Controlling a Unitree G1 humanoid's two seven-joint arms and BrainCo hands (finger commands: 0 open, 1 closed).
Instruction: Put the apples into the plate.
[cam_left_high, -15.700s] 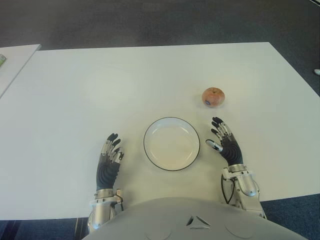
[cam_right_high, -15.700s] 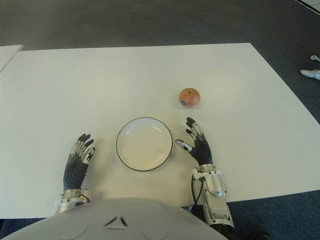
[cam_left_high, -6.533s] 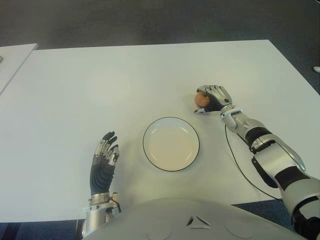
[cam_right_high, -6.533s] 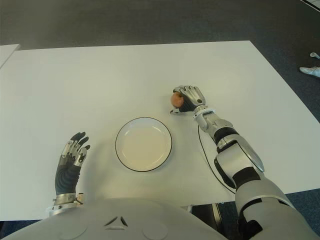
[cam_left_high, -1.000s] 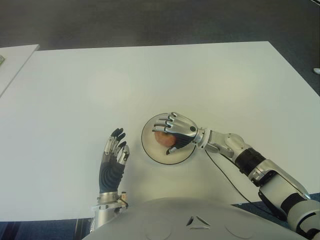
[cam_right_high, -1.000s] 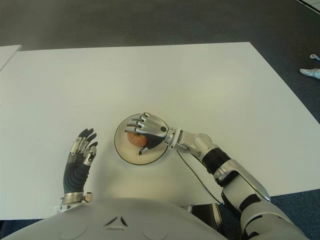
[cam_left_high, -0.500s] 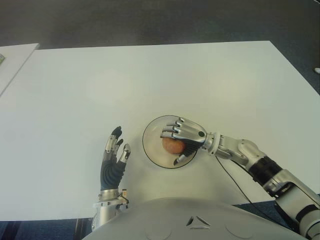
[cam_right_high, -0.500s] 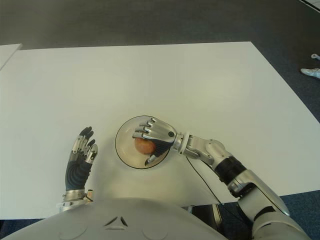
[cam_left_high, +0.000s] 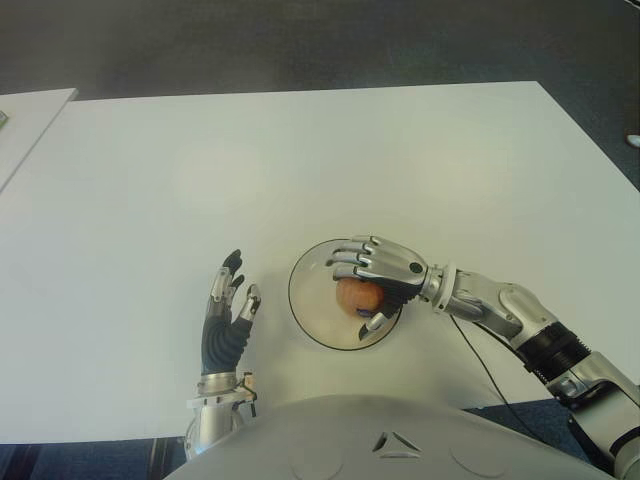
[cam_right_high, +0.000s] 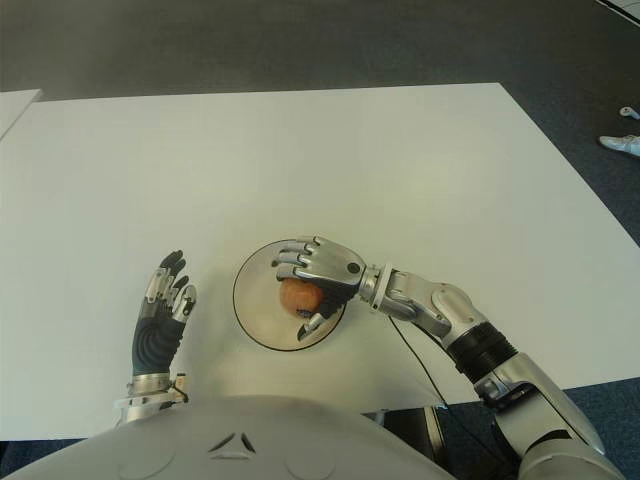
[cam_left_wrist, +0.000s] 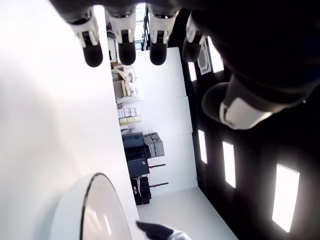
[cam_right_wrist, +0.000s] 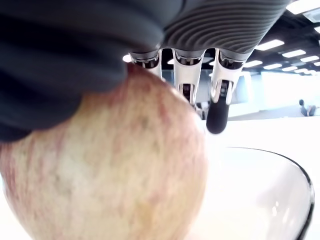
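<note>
**Apple over the plate, release to come**

My right hand (cam_left_high: 385, 275) is over the plate (cam_left_high: 312, 312), fingers curled down around the apple (cam_left_high: 357, 294), thumb beside it on the near side. The apple sits inside the rim, right of centre. In my right wrist view it fills the palm, with the fingertips (cam_right_wrist: 218, 118) reaching past it toward the plate's far wall. I can't tell whether it touches the plate or hangs just above it.

I'm gripping from above so the fruit can go straight down into the dish and not roll off across the table (cam_left_high: 300, 150). Next, I reckon, I must let it settle before loosening, because a round apple dropped near the rim could wander out.

My left hand (cam_left_high: 227, 315) shows just left of the plate, fingers straight and slightly spread, holding nothing, clear of the work.
</note>
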